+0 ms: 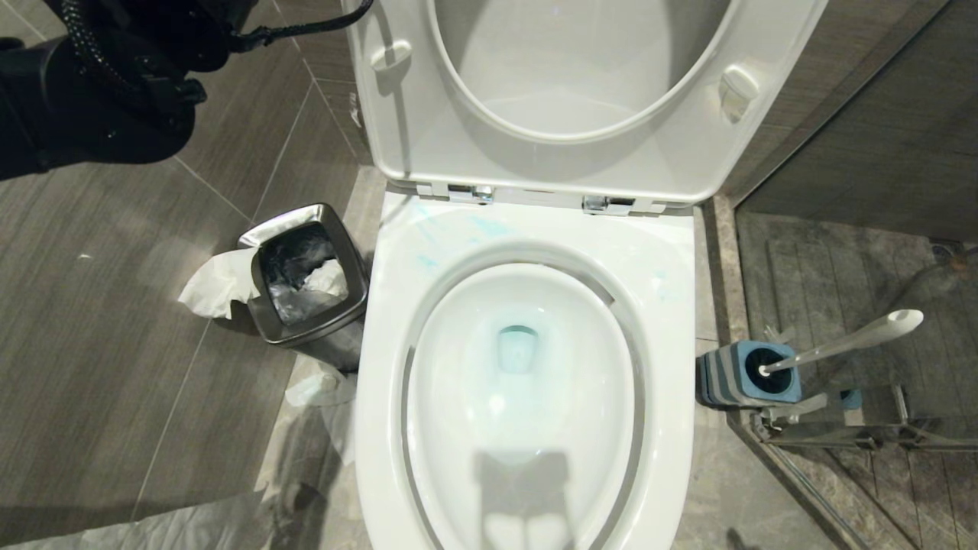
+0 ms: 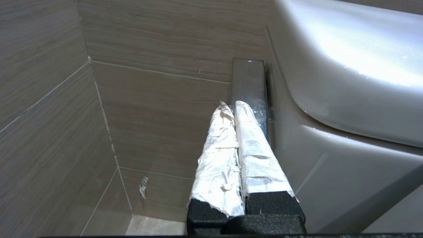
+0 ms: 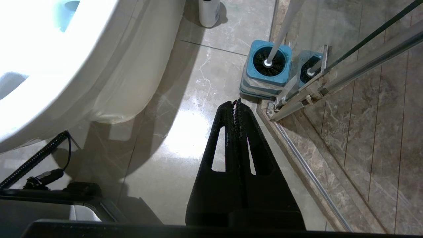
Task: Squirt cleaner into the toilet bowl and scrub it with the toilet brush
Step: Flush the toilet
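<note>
The floor is glossy grey-brown marbled tile, the walls long wood-grain tiles, and a glass shower screen [image 1: 863,435] stands at 3 o'clock. No writing can be read. The toilet bowl [image 1: 527,244] fills the centre, seat and lid raised, long axis running 6 to 12 o'clock. Cleaner [image 1: 516,347] tints the water and streaks the rim at 11 o'clock. The toilet brush [image 1: 848,345] stands in its blue holder [image 1: 745,374] at 3 o'clock, the handle slanting toward 2 o'clock. A steel bin [image 1: 306,279] with paper sits at 9 o'clock. The right gripper [image 3: 236,102] hangs empty over the floor near the holder, jaws pressed together. The left gripper [image 2: 233,105], wrapped in white tape, is clamped on nothing beside the toilet.
</note>
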